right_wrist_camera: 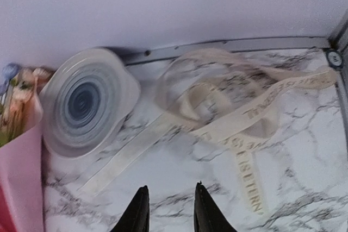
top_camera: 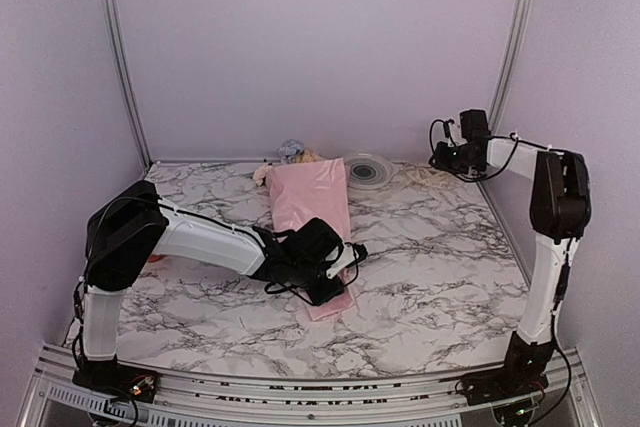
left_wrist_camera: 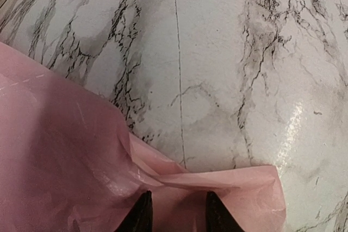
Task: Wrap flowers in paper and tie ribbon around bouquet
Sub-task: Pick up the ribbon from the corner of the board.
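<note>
The pink paper (top_camera: 310,197) lies wrapped lengthwise around the flowers (top_camera: 290,152), whose blooms poke out at the far end by the back wall. My left gripper (top_camera: 348,257) sits at the near, narrow end of this bundle. In the left wrist view its fingertips (left_wrist_camera: 142,213) stand a little apart with folded paper (left_wrist_camera: 65,161) gathered between them. The cream ribbon (right_wrist_camera: 239,123) with dark lettering lies loose in loops at the back right corner. My right gripper (right_wrist_camera: 168,188) hovers over it, open and holding nothing. In the top view it (top_camera: 438,159) is just above the ribbon (top_camera: 425,177).
A round ringed roll of ribbon (top_camera: 368,169) sits at the back, between the bouquet and the ribbon, also seen from the right wrist as a roll (right_wrist_camera: 84,107) touching one ribbon end. The back wall and right corner post (right_wrist_camera: 333,57) stand close behind the ribbon.
</note>
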